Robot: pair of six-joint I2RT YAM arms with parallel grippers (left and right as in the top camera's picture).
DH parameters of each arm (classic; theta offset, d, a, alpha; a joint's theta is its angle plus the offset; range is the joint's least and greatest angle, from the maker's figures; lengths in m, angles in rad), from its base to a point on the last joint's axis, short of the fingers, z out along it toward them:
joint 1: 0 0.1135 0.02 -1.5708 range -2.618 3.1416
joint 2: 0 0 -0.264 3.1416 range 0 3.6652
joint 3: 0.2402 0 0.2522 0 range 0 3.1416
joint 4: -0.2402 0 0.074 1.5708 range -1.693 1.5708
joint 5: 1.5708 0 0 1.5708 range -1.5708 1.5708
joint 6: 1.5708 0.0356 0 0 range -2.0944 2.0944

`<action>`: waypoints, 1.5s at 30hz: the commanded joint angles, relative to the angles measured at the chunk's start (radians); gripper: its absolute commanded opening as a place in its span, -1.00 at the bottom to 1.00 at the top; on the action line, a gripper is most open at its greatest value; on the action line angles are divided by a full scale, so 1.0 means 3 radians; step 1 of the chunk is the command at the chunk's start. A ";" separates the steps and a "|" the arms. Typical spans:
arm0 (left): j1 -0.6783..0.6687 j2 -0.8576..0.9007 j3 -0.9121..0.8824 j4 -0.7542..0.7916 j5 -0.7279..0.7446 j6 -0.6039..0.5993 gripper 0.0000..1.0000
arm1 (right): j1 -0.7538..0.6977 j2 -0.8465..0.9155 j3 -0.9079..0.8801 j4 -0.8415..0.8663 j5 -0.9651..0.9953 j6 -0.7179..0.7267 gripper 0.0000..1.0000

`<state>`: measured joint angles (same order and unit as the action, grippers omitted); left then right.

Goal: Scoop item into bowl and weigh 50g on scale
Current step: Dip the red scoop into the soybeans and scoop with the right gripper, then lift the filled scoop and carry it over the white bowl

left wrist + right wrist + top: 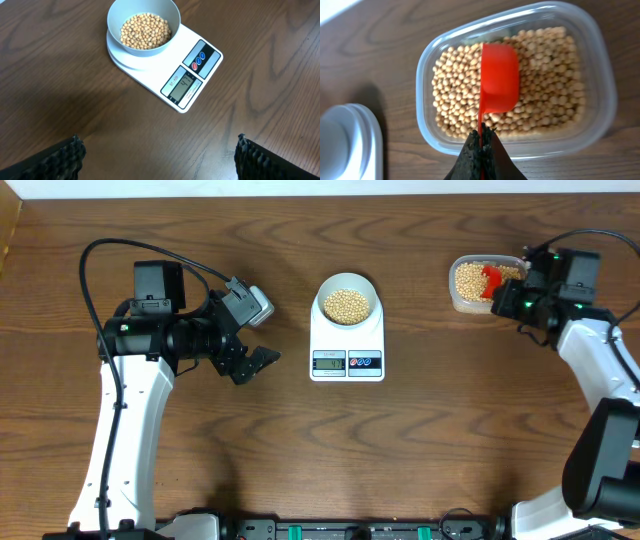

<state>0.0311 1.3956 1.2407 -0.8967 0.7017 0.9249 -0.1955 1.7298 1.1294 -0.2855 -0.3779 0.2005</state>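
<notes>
A pale bowl (pixel 346 277) holding beige beans (pixel 346 305) stands on the white scale (pixel 347 362) at mid-table. In the left wrist view the bowl (pixel 145 51), its beans (pixel 146 31) and the scale's display (pixel 183 85) lie ahead; the digits are visible. My left gripper (pixel 265 335) hovers left of the scale, open and empty, its fingers (pixel 65 160) wide apart. My right gripper (pixel 481 137) is shut on the thin handle of a red scoop (pixel 497 77). The scoop lies over the beans (pixel 545 75) in the clear container (pixel 600 100); no beans show in it.
The clear container (pixel 462 302) sits at the back right, near the table's far edge. A white rounded object (pixel 345 145) shows at the lower left of the right wrist view. Bare wood separates the scale and the container.
</notes>
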 commanded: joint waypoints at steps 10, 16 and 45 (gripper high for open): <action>0.0001 -0.0033 0.0060 -0.0013 0.0038 0.0057 0.95 | -0.0540 0.0051 0.0006 0.0168 -0.1175 0.0280 -0.98; 0.0001 -0.0033 0.0060 -0.0013 0.0038 0.0057 0.96 | -0.0558 0.0051 0.0006 0.0240 -0.1456 0.0308 -0.98; 0.0001 -0.0033 0.0060 0.0000 0.0029 0.0057 0.95 | 0.0736 0.0051 0.0006 0.1352 -0.1731 0.0760 -0.98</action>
<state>0.0311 1.3956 1.2407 -0.8936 0.7013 0.9249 -0.0204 1.7367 1.1294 0.1165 -0.8833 0.4656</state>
